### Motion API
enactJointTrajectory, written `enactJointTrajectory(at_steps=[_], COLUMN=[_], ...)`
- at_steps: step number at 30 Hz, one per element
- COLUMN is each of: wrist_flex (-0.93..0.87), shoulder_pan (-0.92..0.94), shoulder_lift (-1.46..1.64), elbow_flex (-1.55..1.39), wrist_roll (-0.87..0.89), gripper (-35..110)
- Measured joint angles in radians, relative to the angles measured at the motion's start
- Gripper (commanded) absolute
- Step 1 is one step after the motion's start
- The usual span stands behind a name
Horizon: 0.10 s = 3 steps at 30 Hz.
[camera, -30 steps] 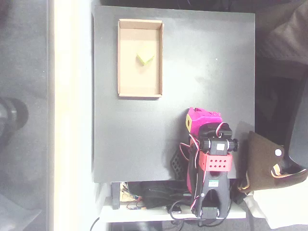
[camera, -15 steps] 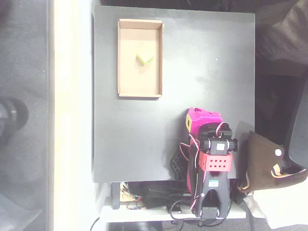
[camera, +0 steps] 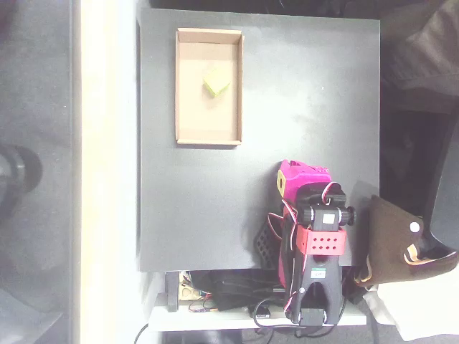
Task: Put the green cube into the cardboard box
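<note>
Arm [camera: 310, 229] folded, well apart from cardboard box [camera: 209, 136].

Green cube [camera: 216, 82] inside cardboard box [camera: 185, 107]

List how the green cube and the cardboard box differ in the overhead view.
Colour: the green cube is yellow-green; the cardboard box is tan.
Size: the cube is much smaller than the box, which contains it.
Shape: the cube is compact and solid; the box is a long, shallow open tray.
Pose: the cube sits rotated; the box lies square to the table edges.
Both lie apart from the folded arm.
</note>
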State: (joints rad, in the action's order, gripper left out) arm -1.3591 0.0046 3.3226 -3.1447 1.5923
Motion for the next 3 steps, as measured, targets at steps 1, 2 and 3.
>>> enactJointTrajectory(at_steps=[1, 2, 3], wrist_flex=[0.0, 0.0, 0.0], shoulder_pan=[0.0, 0.0, 0.0], shoulder_lift=[0.0, 0.0, 0.0], elbow_flex=[0.0, 0.0, 0.0], wrist_roll=[0.0, 0.0, 0.0], gripper=[3, 3, 3])
